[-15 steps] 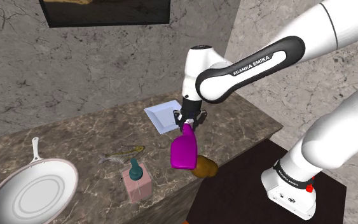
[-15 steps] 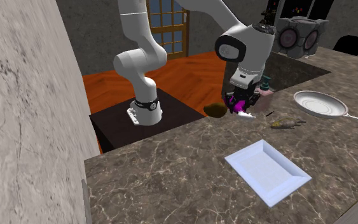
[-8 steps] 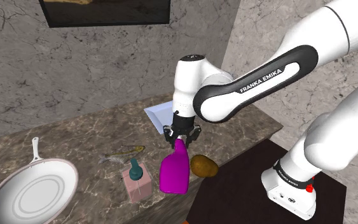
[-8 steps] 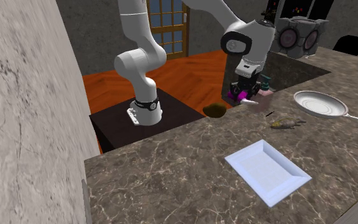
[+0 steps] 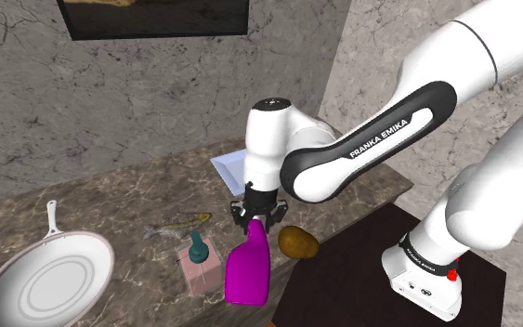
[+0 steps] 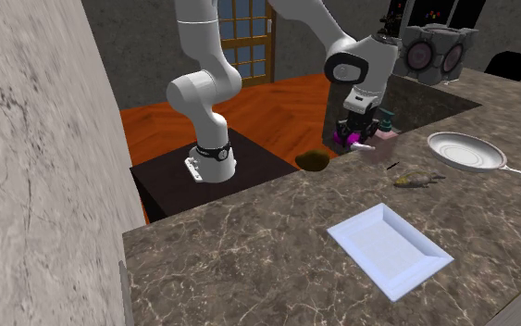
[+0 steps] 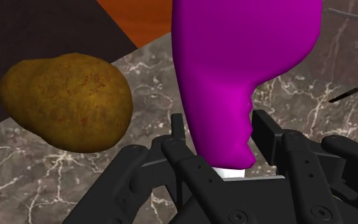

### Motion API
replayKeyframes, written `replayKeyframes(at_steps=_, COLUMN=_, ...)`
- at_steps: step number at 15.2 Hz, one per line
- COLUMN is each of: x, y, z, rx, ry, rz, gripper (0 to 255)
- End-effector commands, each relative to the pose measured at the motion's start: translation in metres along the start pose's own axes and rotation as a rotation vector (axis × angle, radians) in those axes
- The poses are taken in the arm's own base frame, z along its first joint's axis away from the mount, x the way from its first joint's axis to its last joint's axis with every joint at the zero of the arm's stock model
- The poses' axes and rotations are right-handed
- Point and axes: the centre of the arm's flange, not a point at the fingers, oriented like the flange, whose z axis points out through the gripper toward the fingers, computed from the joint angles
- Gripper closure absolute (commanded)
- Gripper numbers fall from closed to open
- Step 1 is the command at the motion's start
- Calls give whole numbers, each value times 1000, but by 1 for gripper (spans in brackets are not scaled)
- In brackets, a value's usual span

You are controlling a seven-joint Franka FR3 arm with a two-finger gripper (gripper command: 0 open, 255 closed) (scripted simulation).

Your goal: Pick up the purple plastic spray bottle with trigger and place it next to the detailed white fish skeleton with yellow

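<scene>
1. The gripper (image 5: 253, 223) clasps the purple bottle (image 5: 248, 269) by its neck.
2. The bottle hangs at the edge of the counter (image 5: 111, 200), between a potato (image 5: 298, 242) and a pink dispenser (image 5: 200, 265).
3. The fish skeleton (image 5: 180, 224) lies just beyond the dispenser.

- Home kitchen: a long, dark marbled counter (image 5: 111, 200) runs along a grey stone wall (image 5: 111, 102).
- Kitchen goods on the counter: a white frying pan (image 5: 50, 283), a pink soap dispenser (image 5: 200, 265), a square white plate (image 6: 390, 248), and a potato (image 5: 298, 242) at the edge.
- Household surroundings: a framed picture (image 5: 152, 17) on the wall, an orange wooden floor (image 6: 152, 130), and a wood-framed paned door (image 6: 244, 32) beyond.
</scene>
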Motion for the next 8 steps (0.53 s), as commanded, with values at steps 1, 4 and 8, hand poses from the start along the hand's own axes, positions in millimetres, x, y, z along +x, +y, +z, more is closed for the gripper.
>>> replayKeyframes(at_steps=1, x=1, y=-1, z=11, rx=1, ry=0, rz=0, gripper=255)
replayKeyframes(at_steps=4, x=3, y=-1, z=27, rx=1, ry=0, rz=0, gripper=255)
replayKeyframes(at_steps=8, x=6, y=-1, z=47, rx=1, ry=0, rz=0, gripper=255)
